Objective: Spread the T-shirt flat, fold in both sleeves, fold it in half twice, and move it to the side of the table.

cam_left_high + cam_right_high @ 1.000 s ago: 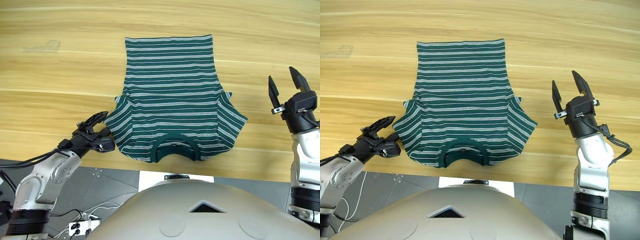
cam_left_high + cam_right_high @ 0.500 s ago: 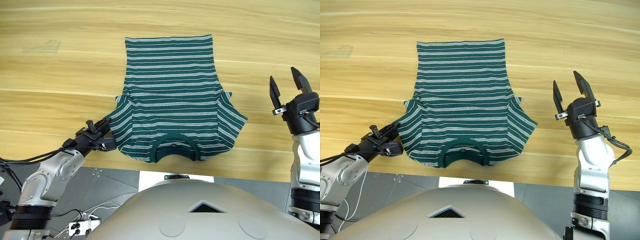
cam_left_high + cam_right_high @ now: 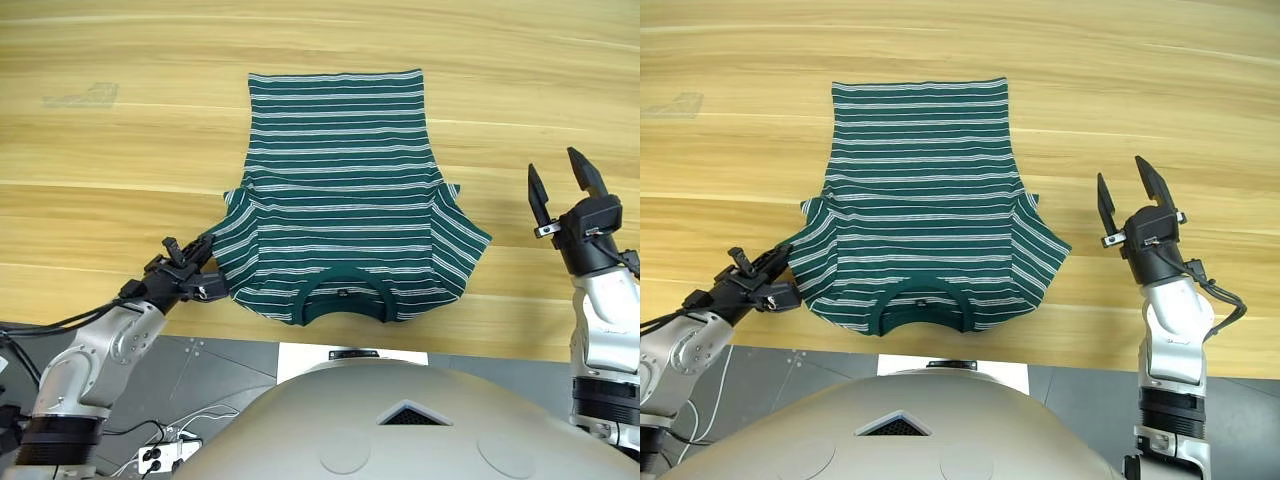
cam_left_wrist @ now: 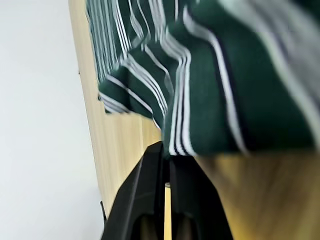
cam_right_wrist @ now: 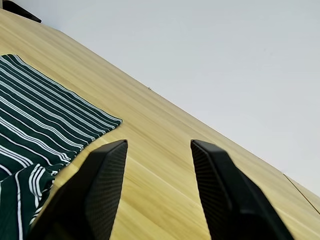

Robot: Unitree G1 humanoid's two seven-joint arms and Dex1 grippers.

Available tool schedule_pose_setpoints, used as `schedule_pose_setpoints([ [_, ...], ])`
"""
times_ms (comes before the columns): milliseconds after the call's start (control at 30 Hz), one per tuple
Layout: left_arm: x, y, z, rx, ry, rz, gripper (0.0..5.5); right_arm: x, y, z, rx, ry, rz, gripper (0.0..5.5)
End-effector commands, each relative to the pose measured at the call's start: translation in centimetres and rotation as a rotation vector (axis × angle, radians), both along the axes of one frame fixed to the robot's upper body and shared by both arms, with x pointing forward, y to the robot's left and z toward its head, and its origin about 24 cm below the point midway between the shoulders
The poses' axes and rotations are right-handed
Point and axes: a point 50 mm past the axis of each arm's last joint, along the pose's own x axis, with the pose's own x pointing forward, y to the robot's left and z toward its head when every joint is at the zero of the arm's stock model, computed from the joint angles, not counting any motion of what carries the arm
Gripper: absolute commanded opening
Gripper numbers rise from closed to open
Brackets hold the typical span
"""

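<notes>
green t-shirt (image 3: 340, 200) sleeve pinched in left gripper (image 3: 205, 272); right gripper (image 3: 552, 172) splayed, holding nothing.

Standing here, I can read no words or numbers anywhere; the T-shirt (image 3: 345, 200) has a small label (image 3: 344, 293) just inside its collar, too tiny for any print to be made out; on the table (image 3: 120, 150), far off to the left, there is a faint greyish mark (image 3: 80, 96), too pale to tell any letters.
</notes>
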Motion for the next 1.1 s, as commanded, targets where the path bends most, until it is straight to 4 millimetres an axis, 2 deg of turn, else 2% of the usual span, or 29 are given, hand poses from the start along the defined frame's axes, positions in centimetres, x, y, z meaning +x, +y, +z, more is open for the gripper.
schedule_pose_setpoints([
  [33,-0.2,-2.6,1.1,-0.173,-0.05,-0.035,0.02,0.7,0.7,-0.1,0.009,-0.013,0.021,2.34],
  [233,2.2,-2.2,1.3,-0.209,-0.209,0.036,0.02,0.5,1.0,-0.9,0.012,0.007,0.035,2.34],
  [400,3.1,-2.7,0.7,-0.23,-0.236,0.054,0.02,0.2,0.7,-1.0,0.007,0.01,0.033,2.34],
  [500,2.8,-4.1,-0.5,-0.247,-0.165,-0.016,0.02,0.5,0.7,-0.9,0.001,0.006,0.04,2.34],
  [633,1.0,-5.4,-2.2,-0.222,-0.014,-0.169,0.02,0.8,0.8,-0.6,-0.004,-0.006,0.046,2.34],
  [833,-1.5,-5.5,-3.4,-0.194,0.162,-0.297,1.35,1.3,1.0,-0.4,-0.012,-0.013,0.053,2.34],
  [967,-0.9,-4.8,-3.7,-0.16,0.176,-0.273,2.05,1.6,1.3,-0.2,-0.009,-0.026,0.057,2.34],
  [1100,-0.9,-4.4,-4.0,-0.155,0.192,-0.267,2.47,1.9,1.5,-0.1,-0.01,-0.033,0.057,2.34],
])
